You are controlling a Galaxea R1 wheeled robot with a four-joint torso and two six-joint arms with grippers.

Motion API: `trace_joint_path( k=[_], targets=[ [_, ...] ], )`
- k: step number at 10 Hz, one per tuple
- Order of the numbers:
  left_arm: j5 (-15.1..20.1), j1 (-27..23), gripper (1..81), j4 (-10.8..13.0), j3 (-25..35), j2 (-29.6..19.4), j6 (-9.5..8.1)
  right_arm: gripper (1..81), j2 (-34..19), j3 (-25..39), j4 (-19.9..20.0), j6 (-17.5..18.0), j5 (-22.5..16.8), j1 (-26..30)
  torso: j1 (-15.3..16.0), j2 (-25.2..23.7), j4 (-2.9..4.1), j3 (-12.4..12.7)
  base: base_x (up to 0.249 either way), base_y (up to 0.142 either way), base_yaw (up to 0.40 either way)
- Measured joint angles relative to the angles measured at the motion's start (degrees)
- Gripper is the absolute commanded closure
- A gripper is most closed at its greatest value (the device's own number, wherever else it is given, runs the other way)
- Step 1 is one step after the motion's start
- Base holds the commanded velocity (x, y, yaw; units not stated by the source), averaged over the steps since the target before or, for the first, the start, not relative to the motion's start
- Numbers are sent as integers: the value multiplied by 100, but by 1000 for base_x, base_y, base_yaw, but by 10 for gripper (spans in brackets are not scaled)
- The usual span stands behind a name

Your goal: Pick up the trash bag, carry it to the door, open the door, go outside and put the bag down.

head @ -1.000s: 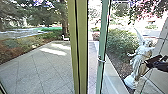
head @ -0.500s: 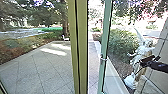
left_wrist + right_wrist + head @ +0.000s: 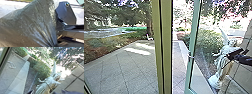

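Trash bag (image 3: 36, 25) noted at the left gripper (image 3: 55, 44), its dark, shiny plastic drawn into tight folds that converge there; we find the left fingers clenched on it. Door (image 3: 194, 37) observed ajar: we record a green frame with a small metal handle (image 3: 191, 56), and a gap between that frame and the upright yellow-green post (image 3: 167, 47). Right gripper (image 3: 231, 56) is seen at the right side of the head view, overlapping the pale winged statue (image 3: 220, 62). We cannot tell whether the right gripper is released or clenched. Through the glass on the left of the post we note grey paving (image 3: 134, 70) with two bright patches (image 3: 137, 51) lying on it, bordered by a planting bed (image 3: 99, 46). Near the statue we record a leafy shrub (image 3: 207, 38). In the right wrist view we see the statue upright between the bed and a panelled wall (image 3: 73, 80).
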Motion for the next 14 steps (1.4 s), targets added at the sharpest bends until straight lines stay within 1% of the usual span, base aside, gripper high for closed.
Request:
trace_joint_path(
  k=[2,3,5,6,7,8,10,11,12,13,14],
  targets=[
    [-4,-2,811,0,0,0,0,10,-157,-185,-291,-27,300,46,2,2,0,0,0,0,0],
    [-4,-2,811,0,0,2,0,10,-179,-325,-334,-27,368,41,2,2,0,0,0,0,0],
    [-1,-2,811,0,0,16,0,10,-177,-722,-400,-27,685,11,5,2,0,0,0,0,0],
    [-1,0,811,0,0,16,0,10,-179,-880,-407,-24,781,-5,5,2,0,0,0,0,0],
    [-4,-2,811,0,0,16,0,10,-182,-979,-284,-18,746,-2,7,2,0,0,0,0,0],
    [-1,0,811,0,0,16,0,10,-201,-1031,56,-18,691,13,9,4,0,0,0,0,0],
    [-1,0,811,0,0,16,0,10,-205,-1128,933,-28,361,15,9,4,0,0,0,0,0],
    [-4,-2,811,0,0,17,0,10,-188,-1193,1456,-63,115,13,11,4,0,0,0,0,0],
    [-4,-2,811,0,0,16,2,10,-152,-1276,2092,-129,-196,6,11,4,0,0,0,0,0],
    [-4,-2,811,0,0,17,0,10,-124,-1351,2759,-291,-458,-22,11,4,0,0,0,0,0],
    [-4,-2,811,0,0,16,2,10,-77,-1370,3272,-449,-635,-41,11,4,0,0,0,0,0]
  ],
)
